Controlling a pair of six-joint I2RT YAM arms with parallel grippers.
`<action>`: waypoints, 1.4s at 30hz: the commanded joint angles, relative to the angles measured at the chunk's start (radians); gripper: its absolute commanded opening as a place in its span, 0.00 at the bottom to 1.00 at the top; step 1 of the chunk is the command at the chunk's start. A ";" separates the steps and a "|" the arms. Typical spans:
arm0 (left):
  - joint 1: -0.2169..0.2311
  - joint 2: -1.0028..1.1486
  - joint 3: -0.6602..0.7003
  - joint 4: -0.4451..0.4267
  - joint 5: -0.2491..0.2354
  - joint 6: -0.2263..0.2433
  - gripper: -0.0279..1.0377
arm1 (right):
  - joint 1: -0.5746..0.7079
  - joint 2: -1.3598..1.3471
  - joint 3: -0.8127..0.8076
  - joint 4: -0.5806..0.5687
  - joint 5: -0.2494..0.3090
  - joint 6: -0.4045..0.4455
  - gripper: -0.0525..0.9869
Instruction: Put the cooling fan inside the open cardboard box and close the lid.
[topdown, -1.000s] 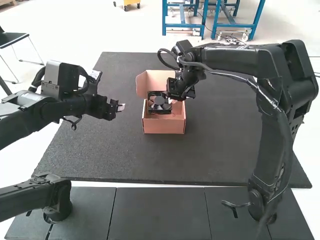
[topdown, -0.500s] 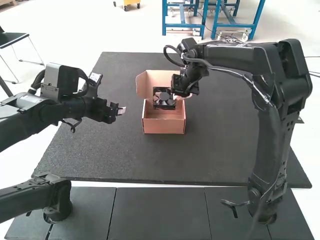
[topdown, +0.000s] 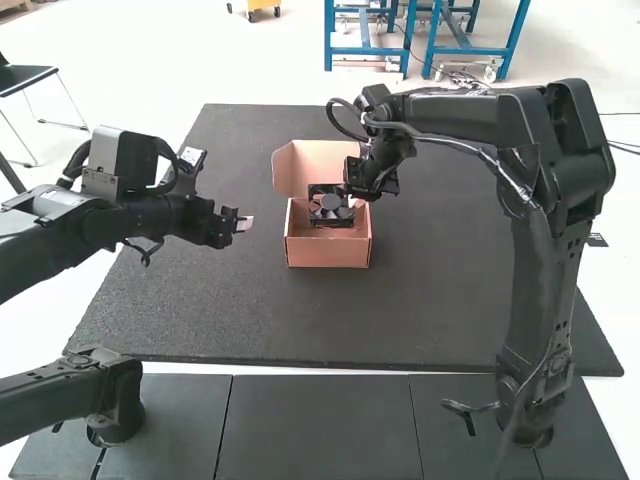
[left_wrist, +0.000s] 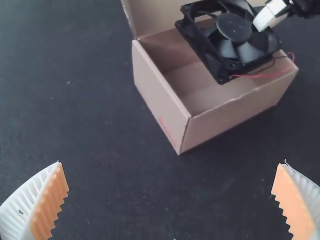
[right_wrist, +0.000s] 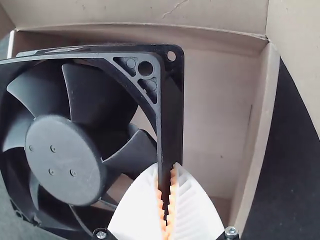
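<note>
A black square cooling fan (topdown: 332, 206) hangs tilted over the mouth of the open cardboard box (topdown: 328, 243), partly inside it. My right gripper (topdown: 356, 187) is shut on the fan's frame edge; its white ribbed fingers (right_wrist: 167, 202) pinch the black frame (right_wrist: 165, 130). The box lid (topdown: 305, 163) stands upright at the far side. In the left wrist view the fan (left_wrist: 230, 42) leans over the box (left_wrist: 200, 102), its thin wires trailing on the rim. My left gripper (topdown: 235, 222) is open, left of the box, well above the mat.
A black rubber mat (topdown: 250, 300) covers the table under the box, with free room in front of and to the right of it. Dark base plates (topdown: 320, 425) line the near edge.
My right gripper has carried the fan slightly right and down toward the box opening. The left arm has barely moved.
</note>
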 joint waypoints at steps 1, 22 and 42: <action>-0.008 -0.018 0.002 -0.005 0.030 0.005 0.93 | -0.005 0.019 0.047 0.000 -0.018 -0.017 0.03; -0.008 -0.019 0.002 -0.008 0.032 0.008 0.93 | -0.012 0.091 0.078 0.000 -0.017 -0.029 0.03; -0.007 -0.030 0.002 0.007 0.032 0.005 0.93 | -0.005 0.166 0.102 -0.046 -0.024 -0.035 0.34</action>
